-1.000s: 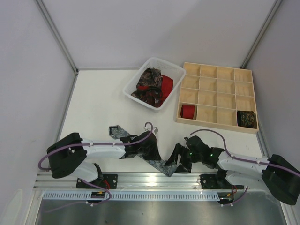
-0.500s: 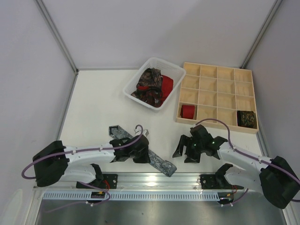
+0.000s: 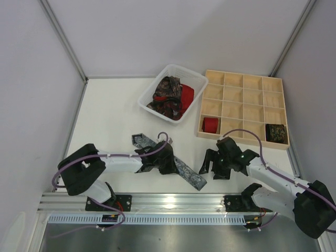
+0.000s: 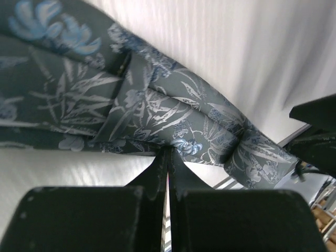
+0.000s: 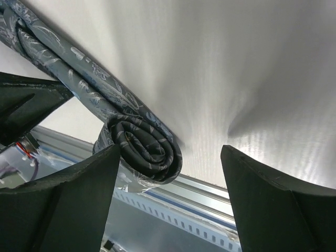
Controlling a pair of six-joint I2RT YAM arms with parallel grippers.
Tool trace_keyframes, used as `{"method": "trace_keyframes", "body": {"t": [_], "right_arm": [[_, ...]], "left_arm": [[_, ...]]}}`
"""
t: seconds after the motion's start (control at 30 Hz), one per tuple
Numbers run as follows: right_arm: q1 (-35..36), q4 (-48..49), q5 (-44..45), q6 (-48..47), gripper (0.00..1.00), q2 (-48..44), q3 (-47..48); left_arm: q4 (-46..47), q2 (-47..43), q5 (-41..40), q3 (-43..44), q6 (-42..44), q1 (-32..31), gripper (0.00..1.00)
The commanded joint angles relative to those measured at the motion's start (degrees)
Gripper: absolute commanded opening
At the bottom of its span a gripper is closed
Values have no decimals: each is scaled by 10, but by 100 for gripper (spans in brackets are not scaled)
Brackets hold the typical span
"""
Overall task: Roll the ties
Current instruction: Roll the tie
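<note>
A grey patterned tie (image 3: 181,170) lies slanted on the white table, its near end wound into a small roll (image 3: 198,182). My left gripper (image 3: 163,157) is shut on the tie's middle; in the left wrist view the closed tips (image 4: 168,152) pinch the fabric's edge (image 4: 157,113). My right gripper (image 3: 212,167) is open and empty, just right of the roll. In the right wrist view the roll (image 5: 147,149) sits against the left finger (image 5: 79,189), apart from the right one. Loose maroon paisley (image 3: 167,95) and red (image 3: 187,94) ties lie in the basket.
The white plastic basket (image 3: 152,84) stands at the back centre. The wooden grid tray (image 3: 242,73) at back right holds a red roll (image 3: 210,124) and a dark roll (image 3: 276,133). A metal rail (image 3: 173,199) runs along the near edge, just below the tie's roll.
My right gripper moved to the right, still open. My left gripper dragged the tie away from the rail, farther onto the table.
</note>
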Motion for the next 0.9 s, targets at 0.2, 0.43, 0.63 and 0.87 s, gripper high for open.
{"method": "trace_keyframes", "body": {"t": [0.2, 0.43, 0.63, 0.87], "right_arm": [[-139, -45, 1, -64, 90, 2, 41], [-178, -87, 3, -80, 88, -1, 65], [-178, -73, -30, -85, 78, -2, 67], [-172, -57, -61, -76, 57, -15, 65]], "left_arm": [[-7, 83, -9, 67, 58, 60, 1], [-32, 25, -24, 53, 73, 56, 1], [-109, -86, -54, 67, 115, 64, 0], [-187, 27, -81, 230, 192, 159, 0]]}}
